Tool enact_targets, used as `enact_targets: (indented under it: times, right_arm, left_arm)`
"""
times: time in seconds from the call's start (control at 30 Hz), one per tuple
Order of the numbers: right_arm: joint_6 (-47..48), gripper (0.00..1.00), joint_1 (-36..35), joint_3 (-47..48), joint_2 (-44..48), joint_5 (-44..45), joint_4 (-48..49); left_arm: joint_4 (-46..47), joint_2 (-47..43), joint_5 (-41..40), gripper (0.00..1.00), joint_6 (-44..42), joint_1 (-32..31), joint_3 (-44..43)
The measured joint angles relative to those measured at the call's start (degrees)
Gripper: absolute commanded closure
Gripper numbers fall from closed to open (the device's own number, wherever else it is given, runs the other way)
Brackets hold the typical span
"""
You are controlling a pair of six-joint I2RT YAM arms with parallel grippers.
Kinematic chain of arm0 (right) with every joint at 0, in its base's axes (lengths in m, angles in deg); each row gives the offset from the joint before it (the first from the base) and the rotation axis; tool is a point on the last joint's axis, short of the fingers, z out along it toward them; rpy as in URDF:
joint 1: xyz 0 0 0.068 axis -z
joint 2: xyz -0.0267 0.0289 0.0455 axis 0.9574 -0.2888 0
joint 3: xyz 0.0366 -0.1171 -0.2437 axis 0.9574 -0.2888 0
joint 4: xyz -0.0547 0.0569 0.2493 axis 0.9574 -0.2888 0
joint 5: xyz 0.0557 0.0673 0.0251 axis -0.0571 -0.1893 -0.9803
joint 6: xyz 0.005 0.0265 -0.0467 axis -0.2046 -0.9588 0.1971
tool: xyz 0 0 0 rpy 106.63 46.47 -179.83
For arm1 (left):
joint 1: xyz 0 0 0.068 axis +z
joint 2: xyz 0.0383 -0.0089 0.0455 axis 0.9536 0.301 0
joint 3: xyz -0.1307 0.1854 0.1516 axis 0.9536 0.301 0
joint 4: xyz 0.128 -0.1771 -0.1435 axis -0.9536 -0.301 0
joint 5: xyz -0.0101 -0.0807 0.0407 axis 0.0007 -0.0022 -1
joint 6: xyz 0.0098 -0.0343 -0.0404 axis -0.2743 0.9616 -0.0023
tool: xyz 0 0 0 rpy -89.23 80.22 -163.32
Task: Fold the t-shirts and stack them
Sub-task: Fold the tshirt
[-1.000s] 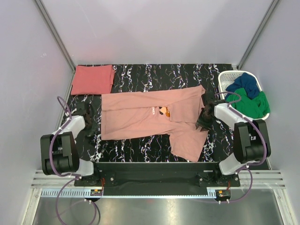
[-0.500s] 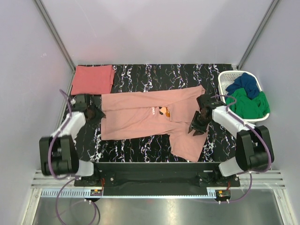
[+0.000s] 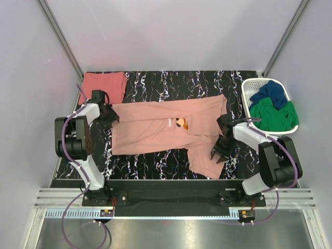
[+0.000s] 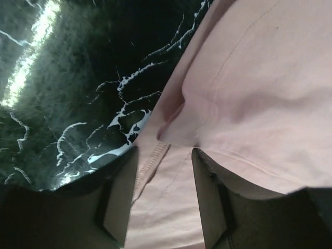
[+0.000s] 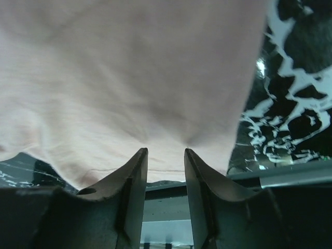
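Observation:
A pale salmon-pink t-shirt with a small orange tag lies spread on the black marbled table, one flap hanging toward the near edge. A darker coral-red shirt lies folded at the far left corner. My left gripper is open at the pink shirt's left edge; in the left wrist view the hem lies between its fingers. My right gripper is open over the shirt's near right flap; in the right wrist view pink cloth fills the frame ahead of its fingers.
A white basket at the far right holds a blue and a green garment. Grey walls enclose the table. The black marbled table shows round the shirts.
My left gripper has moved away from me along the table's left side to the pink shirt's left edge. My right gripper has moved toward me onto the shirt's near right flap.

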Motion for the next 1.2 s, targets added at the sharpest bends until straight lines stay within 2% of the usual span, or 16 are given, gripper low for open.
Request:
enact_targets:
  times: [0.23, 0.43, 0.57, 0.77, 0.93, 1.07, 1.17, 1.2]
  right_arm:
    - [-8.31, 0.53, -0.02, -1.81, 2.89, 2.82, -4.44]
    - [-16.06, 0.52, -0.02, -3.61, 7.98, 4.42, -7.43]
    - [-20.52, 0.53, -0.04, -6.64, 11.52, 5.18, -9.62]
    - [-25.68, 0.53, -0.31, -12.11, 14.1, 4.96, -9.79]
    - [-29.05, 0.51, -2.14, -12.83, 13.33, 4.52, -9.2]
    - [-31.8, 0.54, -3.93, -13.09, 13.81, 4.55, -8.63]
    - [-33.38, 0.59, -4.33, -13.81, 15.41, 4.61, -8.46]
    - [-33.94, 0.64, -4.44, -14.23, 16.2, 4.63, -8.24]
  left_arm:
    - [-5.77, -1.99, -5.4, 0.42, 0.15, 0.0, -3.58]
    - [-6.75, -14.12, -4.46, 0.38, -0.13, -1.55, -2.93]
    - [-5.68, -20.76, -0.66, 0.38, -0.48, -2.67, 0.09]
    - [-6.64, -20.87, 3.58, 0.38, -1.31, -2.64, 3.61]
    - [-7.23, -20.92, 4.96, 0.37, -2.64, -2.64, 3.65]
    - [-7.21, -21.55, 5.75, 0.37, -2.97, -2.64, 3.65]
    - [-7.13, -21.84, 6.49, 0.38, -2.93, -2.64, 3.65]
    - [-7.08, -21.84, 6.69, 0.38, -2.89, -2.64, 3.74]
